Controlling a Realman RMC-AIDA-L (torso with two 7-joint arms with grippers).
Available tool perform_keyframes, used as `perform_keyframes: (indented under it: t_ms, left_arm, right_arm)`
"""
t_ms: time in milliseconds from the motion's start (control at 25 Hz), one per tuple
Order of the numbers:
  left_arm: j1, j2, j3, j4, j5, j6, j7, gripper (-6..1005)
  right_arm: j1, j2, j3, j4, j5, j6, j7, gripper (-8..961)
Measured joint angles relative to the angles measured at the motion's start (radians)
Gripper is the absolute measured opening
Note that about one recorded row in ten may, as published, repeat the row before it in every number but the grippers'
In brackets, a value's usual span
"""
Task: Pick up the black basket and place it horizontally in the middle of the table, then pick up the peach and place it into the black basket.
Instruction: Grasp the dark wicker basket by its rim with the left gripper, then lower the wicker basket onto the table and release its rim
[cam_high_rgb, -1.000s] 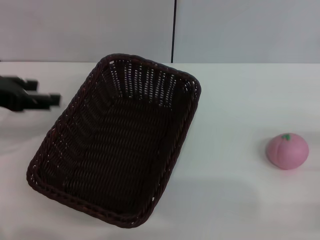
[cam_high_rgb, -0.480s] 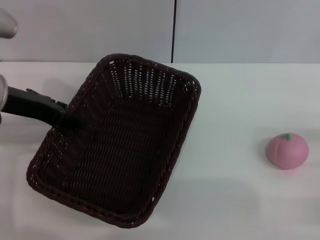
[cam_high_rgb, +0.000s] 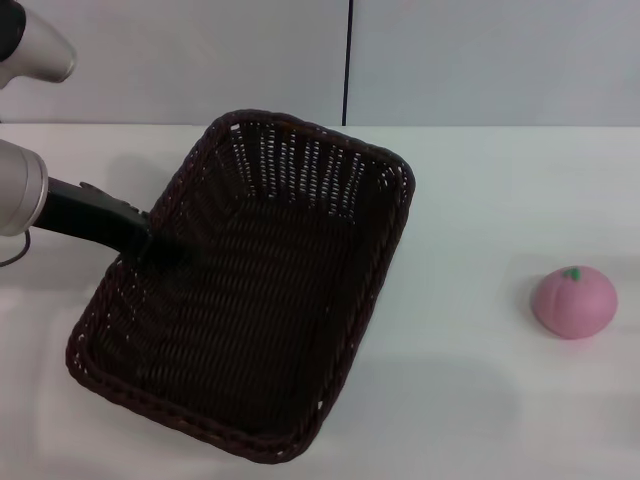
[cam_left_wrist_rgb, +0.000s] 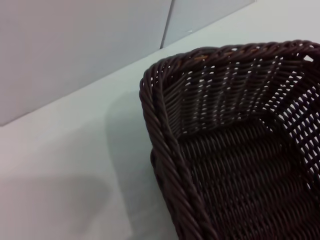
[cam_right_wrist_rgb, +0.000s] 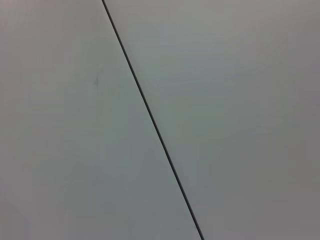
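The left gripper (cam_high_rgb: 160, 245) is right at the left long rim of the black basket (cam_high_rgb: 250, 300), its dark jaws blending into the weave there, so whether they are spread or clamped on the braid cannot be told. The left arm reaches in from the tabletop's left edge, its silver forearm up by the far-left corner. The basket sits on the white tabletop (cam_high_rgb: 480, 400), skewed: one short end toward the far edge, the other toward the near-left corner, the long sides running diagonally. Nothing lies inside it; the woven floor is bare. From the left wrist view, a rounded corner of the basket (cam_left_wrist_rgb: 165, 100) fills the picture, braided rim thick and close, with tabletop (cam_left_wrist_rgb: 75, 165) beyond it. The peach (cam_high_rgb: 574, 302) rests well apart from the basket and from the jaws, near the right edge of the tabletop, its green stem spot on top. The right gripper is out of sight; its wrist camera shows only pale wall.
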Motion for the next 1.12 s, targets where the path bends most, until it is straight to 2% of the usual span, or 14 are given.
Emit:
perform_keyframes:
  t_ms: [120,480,600,960,1120]
  left_arm:
    - [-0.003,0.0,0.001,-0.017,0.0,-0.001,0.0,698]
    - [-0.021,0.0,0.013,-0.067,0.027,-0.016,0.003,493]
    - [-0.022,0.0,0.014,-0.065,0.03,-0.022,0.006,397]
    - [-0.025,-0.001,0.015,-0.06,0.029,-0.049,0.013,285]
    - [-0.05,-0.001,0.053,-0.073,0.03,-0.06,0.058,223]
  right_arm:
    - [0.0,0.0,0.0,-0.002,0.0,0.0,0.0,543]
    - [0.004,-0.002,-0.003,-0.005,0.0,0.026,0.0,538]
    - [0.004,-0.002,0.0,-0.005,0.0,0.026,0.0,537]
    - [0.001,-0.002,0.004,-0.005,0.0,0.026,0.0,533]
    - [0.001,-0.002,0.005,-0.005,0.0,0.027,0.0,531]
